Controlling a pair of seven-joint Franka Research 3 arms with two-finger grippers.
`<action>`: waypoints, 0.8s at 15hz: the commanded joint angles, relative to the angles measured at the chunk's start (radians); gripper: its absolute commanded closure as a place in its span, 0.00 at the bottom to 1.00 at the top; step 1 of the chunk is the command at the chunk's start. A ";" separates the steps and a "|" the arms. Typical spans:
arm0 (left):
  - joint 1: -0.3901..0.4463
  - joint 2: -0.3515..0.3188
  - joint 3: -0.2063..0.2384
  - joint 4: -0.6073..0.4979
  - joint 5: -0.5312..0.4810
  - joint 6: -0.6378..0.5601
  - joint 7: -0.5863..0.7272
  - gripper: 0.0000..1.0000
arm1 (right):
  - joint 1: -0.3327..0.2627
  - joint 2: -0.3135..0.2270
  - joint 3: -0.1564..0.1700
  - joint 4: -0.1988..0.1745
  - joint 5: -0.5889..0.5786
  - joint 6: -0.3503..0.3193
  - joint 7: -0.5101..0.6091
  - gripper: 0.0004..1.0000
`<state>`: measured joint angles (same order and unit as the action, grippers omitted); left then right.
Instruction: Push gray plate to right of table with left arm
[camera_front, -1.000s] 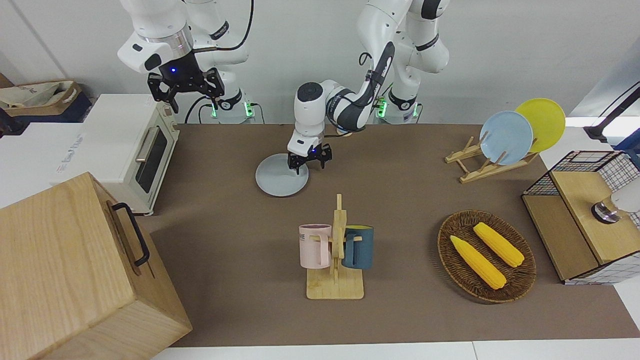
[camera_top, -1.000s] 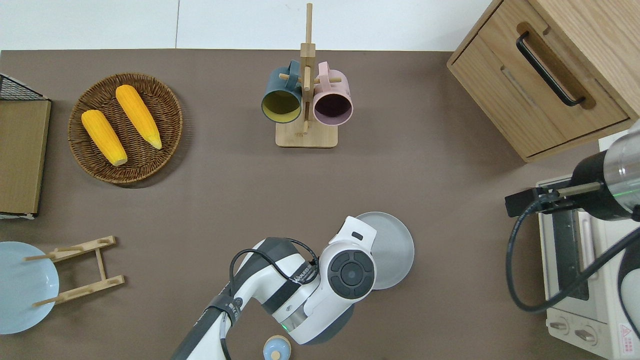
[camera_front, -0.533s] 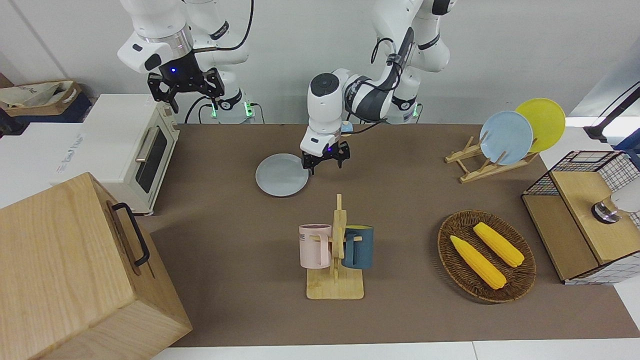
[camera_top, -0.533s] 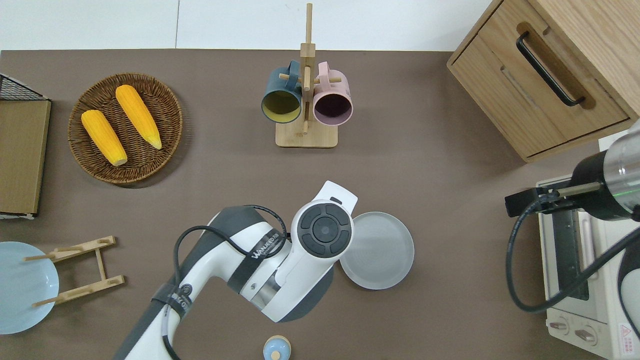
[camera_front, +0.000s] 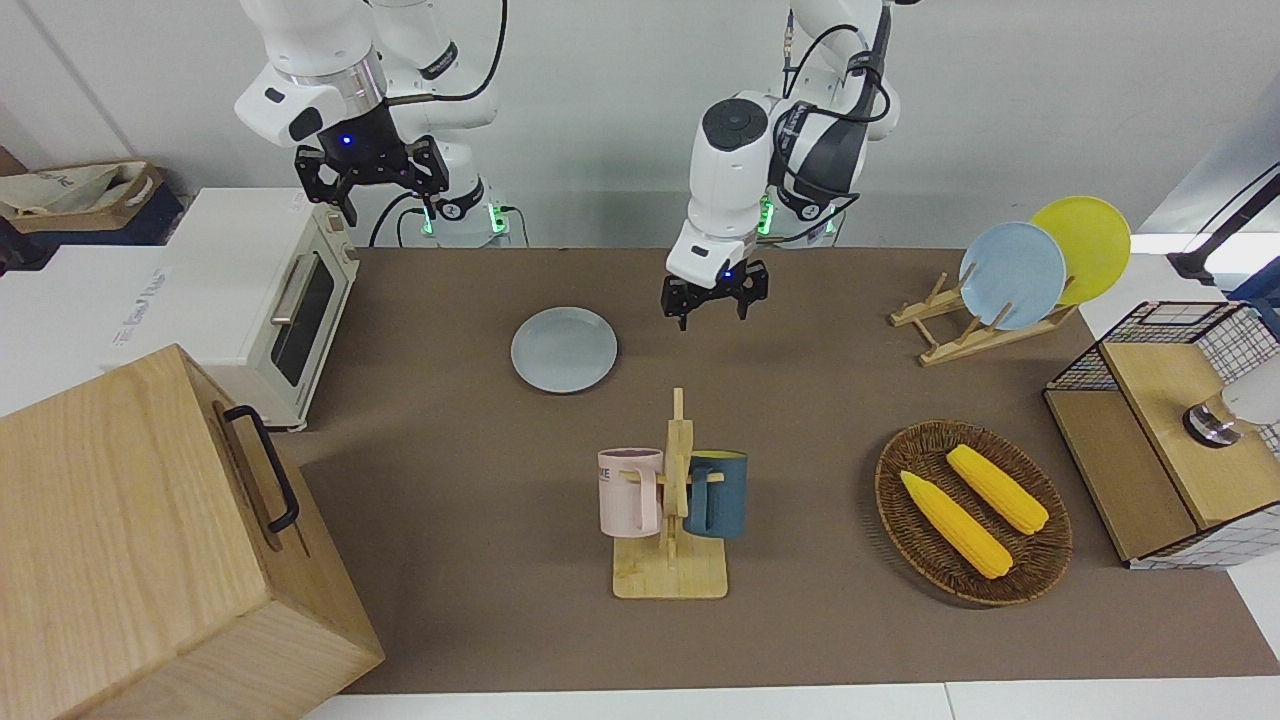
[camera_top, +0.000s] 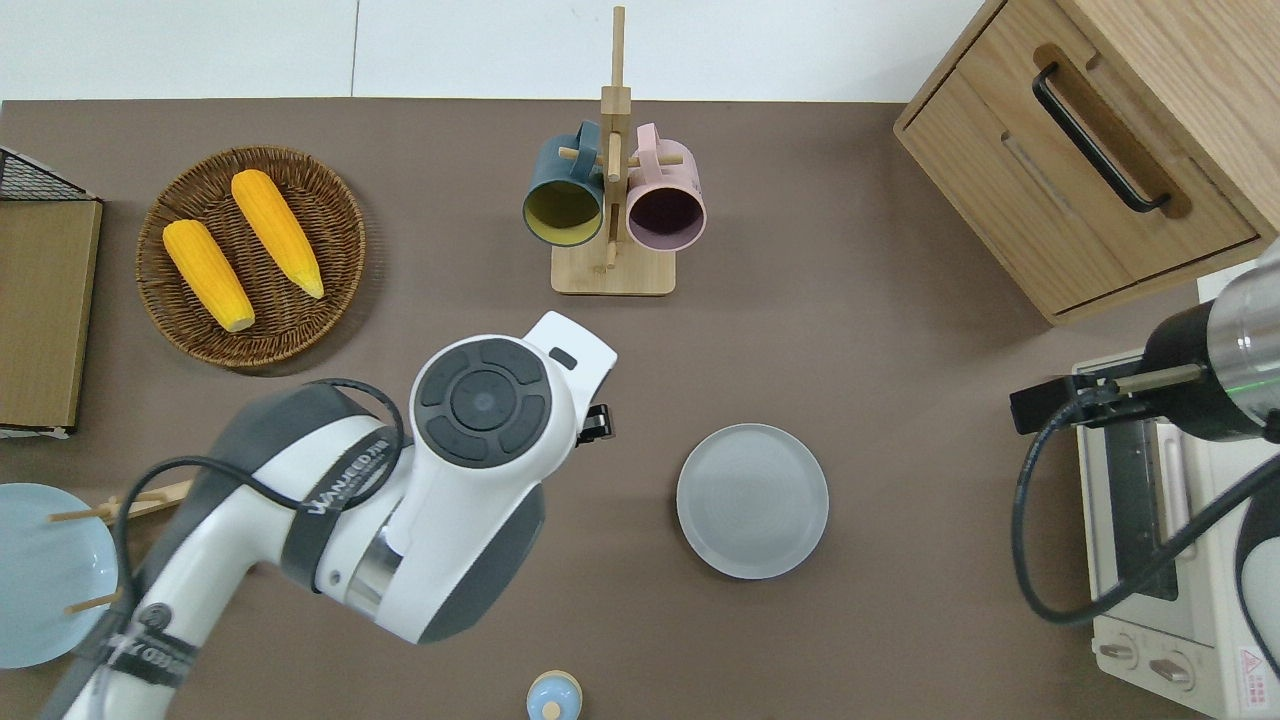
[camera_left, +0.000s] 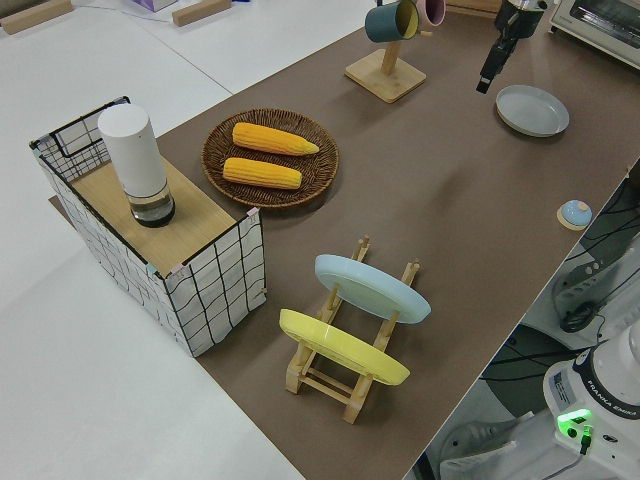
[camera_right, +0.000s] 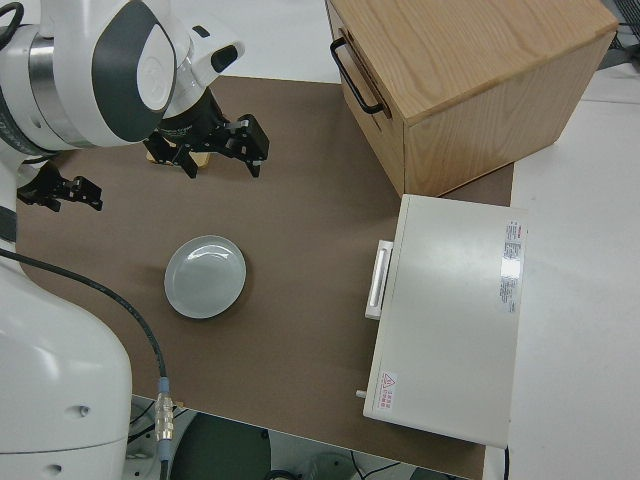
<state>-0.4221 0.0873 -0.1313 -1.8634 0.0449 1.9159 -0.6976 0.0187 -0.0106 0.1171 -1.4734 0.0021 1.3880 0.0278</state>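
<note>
Front view: my left gripper (camera_front: 712, 305), fingers apart, has lifted off the plate (camera_front: 564, 349) and pulled back toward its own end. Plate sits mid-table (camera_front: 820, 400), nearer the toaster oven (camera_front: 300, 300). Push looks finished; right arm parked.

A plain white wall (camera_front: 1000, 90) fills the top of the front view. At its lower left stands a wooden cabinet (camera_front: 130, 540), with a white toaster oven (camera_front: 250, 290) above it.
</note>
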 joint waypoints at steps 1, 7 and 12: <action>0.090 -0.014 -0.005 0.107 -0.020 -0.149 0.150 0.01 | -0.020 -0.006 0.013 0.004 0.010 -0.012 0.000 0.02; 0.261 -0.014 -0.005 0.222 -0.020 -0.276 0.392 0.00 | -0.020 -0.006 0.015 0.004 0.010 -0.012 0.001 0.02; 0.409 -0.012 -0.004 0.228 -0.011 -0.278 0.648 0.01 | -0.020 -0.006 0.013 0.004 0.010 -0.012 0.000 0.02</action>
<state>-0.0769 0.0645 -0.1264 -1.6574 0.0422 1.6646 -0.1446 0.0187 -0.0106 0.1171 -1.4734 0.0021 1.3880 0.0278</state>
